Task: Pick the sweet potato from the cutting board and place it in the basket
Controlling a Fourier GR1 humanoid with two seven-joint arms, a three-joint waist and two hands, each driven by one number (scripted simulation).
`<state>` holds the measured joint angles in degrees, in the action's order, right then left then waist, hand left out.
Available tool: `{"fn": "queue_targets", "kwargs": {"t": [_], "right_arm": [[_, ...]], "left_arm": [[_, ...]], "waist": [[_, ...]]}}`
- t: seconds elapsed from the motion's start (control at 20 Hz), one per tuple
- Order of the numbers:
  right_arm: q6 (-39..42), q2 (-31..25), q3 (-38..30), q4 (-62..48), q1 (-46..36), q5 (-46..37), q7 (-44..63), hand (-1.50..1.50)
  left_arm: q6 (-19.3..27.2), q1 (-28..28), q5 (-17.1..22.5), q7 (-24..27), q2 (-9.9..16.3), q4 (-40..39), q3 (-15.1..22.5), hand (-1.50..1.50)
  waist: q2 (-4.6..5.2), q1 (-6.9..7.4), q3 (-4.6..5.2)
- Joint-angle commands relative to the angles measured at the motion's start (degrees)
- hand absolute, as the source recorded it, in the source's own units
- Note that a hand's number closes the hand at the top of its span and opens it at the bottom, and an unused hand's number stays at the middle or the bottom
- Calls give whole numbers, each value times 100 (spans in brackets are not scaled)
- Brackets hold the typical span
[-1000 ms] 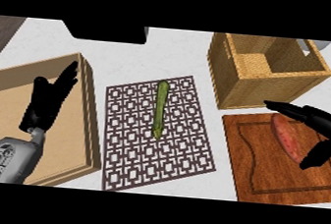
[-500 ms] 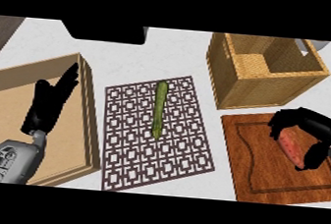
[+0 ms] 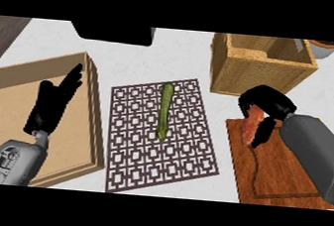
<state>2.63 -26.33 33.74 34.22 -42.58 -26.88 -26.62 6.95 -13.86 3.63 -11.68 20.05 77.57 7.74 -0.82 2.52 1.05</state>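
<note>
Head view shows the counter with a tray at its left edge, under the left hand, fingers straight. Far right stands the basket. Over the cutting board, the right hand curls round the sweet potato.

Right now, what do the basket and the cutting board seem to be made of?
The basket looks like woven wicker or rattan: tan walls with a fine woven texture and a matte look. The cutting board looks like reddish-brown wood: streaky grain and a groove near its edge, possibly lightly polished.
</note>
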Motion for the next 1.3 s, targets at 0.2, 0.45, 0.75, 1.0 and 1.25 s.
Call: {"fn": "queue_targets", "kwargs": {"t": [0.2, 0.45, 0.75, 1.0, 1.25], "right_arm": [[-636, 1963, 442, -261, -1308, -948, 3998, 150], [-1047, 2601, 155, 310, -1750, -316, 5754, 150], [-2108, 2626, -52, 1379, -2564, 392, 6774, 150], [-2859, 2631, -148, 2033, -3450, 373, 7784, 150], [-2675, 2632, -364, 1917, -4422, 102, 8719, 150]], "left_arm": [[-50, -140, -54, -72, -114, -68, 146, 0], [-53, -241, -83, 13, -87, -221, 58, 0], [-31, -309, -154, -65, -167, -149, 136, 0], [40, -193, -108, -39, -200, -266, -14, 0], [-72, -21, -38, -222, -64, 4, -134, 0]], "waist": [[16, 188, -52], [113, 202, -96], [103, 232, -102], [65, 1, -97], [56, -105, -99]]}}
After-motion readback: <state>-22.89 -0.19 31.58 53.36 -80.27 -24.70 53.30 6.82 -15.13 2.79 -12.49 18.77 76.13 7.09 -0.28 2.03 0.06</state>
